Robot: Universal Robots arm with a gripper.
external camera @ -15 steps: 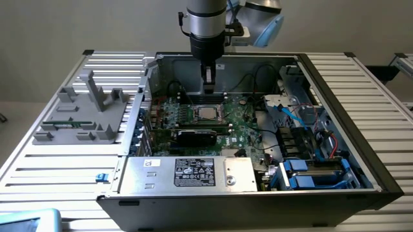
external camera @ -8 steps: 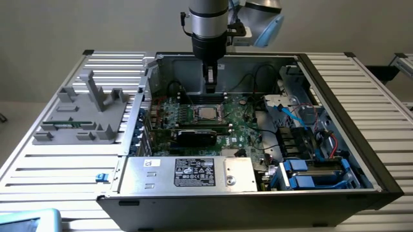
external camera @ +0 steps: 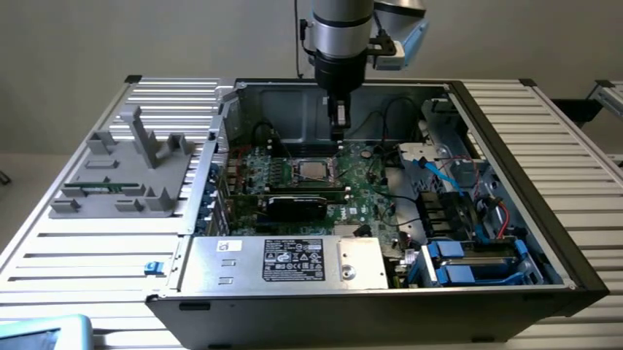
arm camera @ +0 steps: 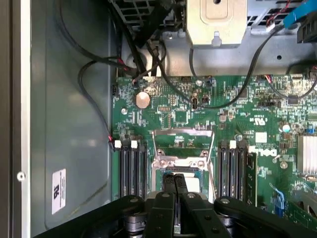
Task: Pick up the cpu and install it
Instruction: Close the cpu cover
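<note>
You are at the seating end of the job, by the look of it: the cpu (external camera: 311,169) lies flat and square in the socket on the motherboard (external camera: 368,186), inside the open computer case (external camera: 292,109) that rests on the slatted surface (external camera: 87,251). The gripper (external camera: 338,138) hangs just above the board, beside the chip towards the case's rear wall. Its jaws are pressed together and nothing can be seen between them, so you are not carrying the chip. From the wrist view the gripper (arm camera: 174,184) is right over the socket, with the hinged metal retention frame (arm camera: 182,148) lying open just beyond it and the black memory slots (arm camera: 131,168) on either side. Whether the chip is fully down in the socket, you cannot tell from here. I judge that any move you make now calls for a slow, vertical, well-centred path. The frame and slots leave little room for sideways drift, a nudge could tilt the chip on its contacts, and the loose black cables (arm camera: 89,64) run close by. The grey fixture (external camera: 127,175) stands well apart on the surface and holds a thin green memory stick (external camera: 98,185).
</note>
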